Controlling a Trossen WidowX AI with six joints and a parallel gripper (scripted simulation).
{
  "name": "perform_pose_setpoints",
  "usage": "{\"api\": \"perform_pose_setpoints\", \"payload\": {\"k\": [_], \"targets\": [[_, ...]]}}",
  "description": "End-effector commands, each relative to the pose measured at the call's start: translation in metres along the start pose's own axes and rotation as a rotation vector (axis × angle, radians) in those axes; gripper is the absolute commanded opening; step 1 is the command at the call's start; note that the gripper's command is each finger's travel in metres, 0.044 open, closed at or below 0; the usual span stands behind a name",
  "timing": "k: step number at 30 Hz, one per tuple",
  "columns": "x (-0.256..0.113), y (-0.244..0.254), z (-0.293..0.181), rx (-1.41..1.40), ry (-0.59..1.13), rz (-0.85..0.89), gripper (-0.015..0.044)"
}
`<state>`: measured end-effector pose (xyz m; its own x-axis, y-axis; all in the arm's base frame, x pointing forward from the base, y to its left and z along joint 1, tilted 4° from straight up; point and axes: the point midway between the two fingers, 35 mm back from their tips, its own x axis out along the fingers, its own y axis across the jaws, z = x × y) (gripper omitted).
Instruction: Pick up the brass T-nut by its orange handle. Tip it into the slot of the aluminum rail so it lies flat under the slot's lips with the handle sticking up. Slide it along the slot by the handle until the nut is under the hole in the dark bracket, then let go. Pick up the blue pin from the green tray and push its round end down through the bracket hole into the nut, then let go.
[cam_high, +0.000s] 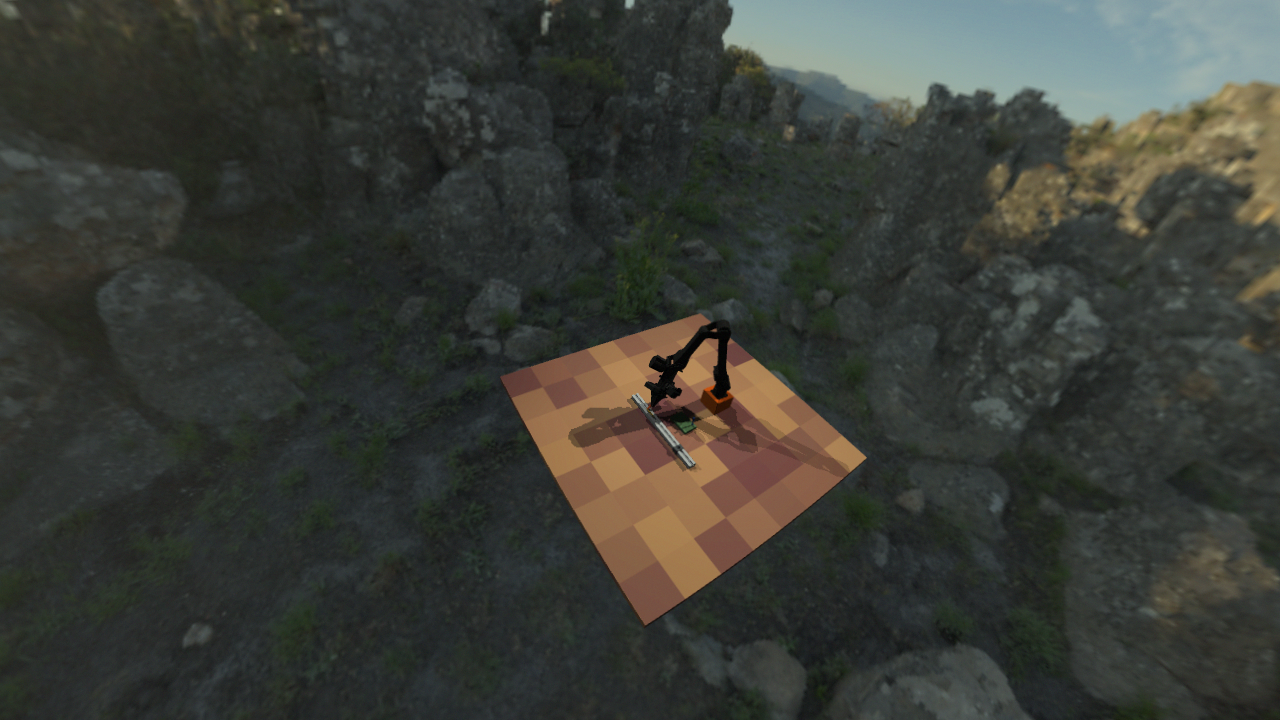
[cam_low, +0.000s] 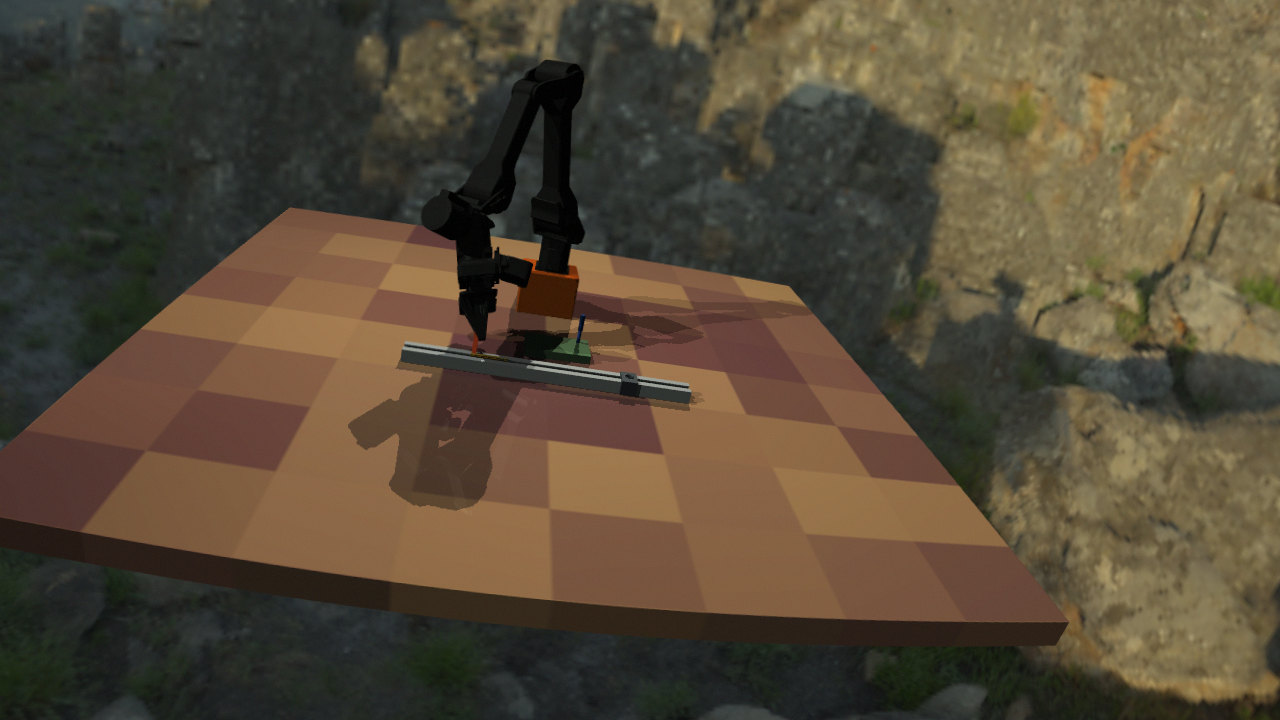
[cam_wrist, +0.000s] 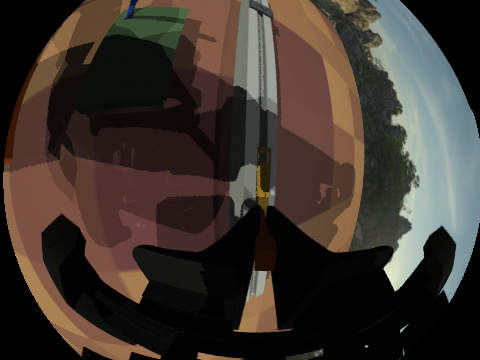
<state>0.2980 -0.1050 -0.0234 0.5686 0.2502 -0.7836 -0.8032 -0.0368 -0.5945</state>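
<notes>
Bench: a big flat top (cam_high: 680, 528) (cam_low: 617, 483) (cam_wrist: 310, 75) with brown, pink and tan squares.
Around it: outdoors, with big rocks (cam_high: 510, 197) (cam_low: 805, 161) (cam_wrist: 385, 100), green plants and blue sky.
Claw: the claw (cam_high: 654, 404) (cam_low: 480, 338) (cam_wrist: 263, 211) is pinching the orange handle (cam_low: 475, 343) (cam_wrist: 265, 252).
Brass nut: the brass T-nut (cam_low: 494, 357) (cam_wrist: 263, 175) is just below the claw tips, along the slot of the rail (cam_high: 664, 431) (cam_low: 554, 373) (cam_wrist: 250, 60), left of the dark bracket (cam_low: 629, 384) (cam_wrist: 261, 8). I can't tell if it is under the lips.
Blue pin: the pin (cam_low: 581, 329) (cam_wrist: 131, 9) stands in the green tray (cam_high: 685, 427) (cam_low: 569, 351) (cam_wrist: 155, 25), on the far side of the rail.
Arm: the black arm (cam_high: 721, 358) (cam_low: 556, 161) goes up from its orange block (cam_high: 716, 400) (cam_low: 547, 295), bends high, and comes down to the left, claw pointing down.
</notes>
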Motion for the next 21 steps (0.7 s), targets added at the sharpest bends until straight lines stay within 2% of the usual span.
{"api": "perform_pose_setpoints", "payload": {"k": [1, 21], "targets": [[-0.0002, -0.0032, -0.0024, 0.002, 0.007, 0.006, -0.0150], [0.0001, -0.0065, -0.0031, 0.014, 0.007, 0.056, -0.0150]]}}
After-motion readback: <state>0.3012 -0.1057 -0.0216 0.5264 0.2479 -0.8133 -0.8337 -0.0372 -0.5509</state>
